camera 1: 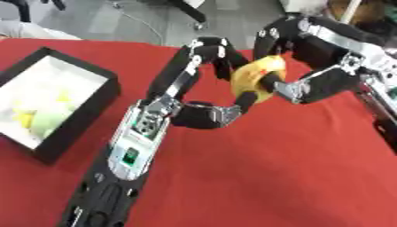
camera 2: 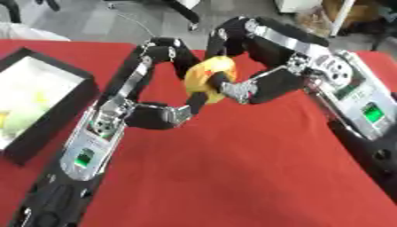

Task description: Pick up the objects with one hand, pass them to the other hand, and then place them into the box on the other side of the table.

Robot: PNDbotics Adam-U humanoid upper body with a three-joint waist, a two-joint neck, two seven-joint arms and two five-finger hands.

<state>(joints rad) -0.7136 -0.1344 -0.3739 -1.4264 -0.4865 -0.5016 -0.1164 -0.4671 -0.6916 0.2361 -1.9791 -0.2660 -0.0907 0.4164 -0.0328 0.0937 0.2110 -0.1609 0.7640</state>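
A yellow rounded object (camera 1: pixel 261 74) is held above the middle of the red table between both hands. My left hand (camera 1: pixel 203 113) comes up from the lower left; its fingers arch over the object from the left and its thumb touches it from below. My right hand (camera 2: pixel 273 45) reaches in from the upper right, fingers curled over the object's top and thumb pressing its lower right side. The black box (camera 1: pixel 87 119) with a white inside stands at the table's left edge and holds pale yellow and green things (camera 1: pixel 33 118).
The red tablecloth (camera 1: pixel 271 177) is bare in front of and to the right of the hands. Beyond the table's far edge lies grey floor with a chair base (camera 1: pixel 190 13). White cloth (camera 1: pixel 31 31) shows at the far left.
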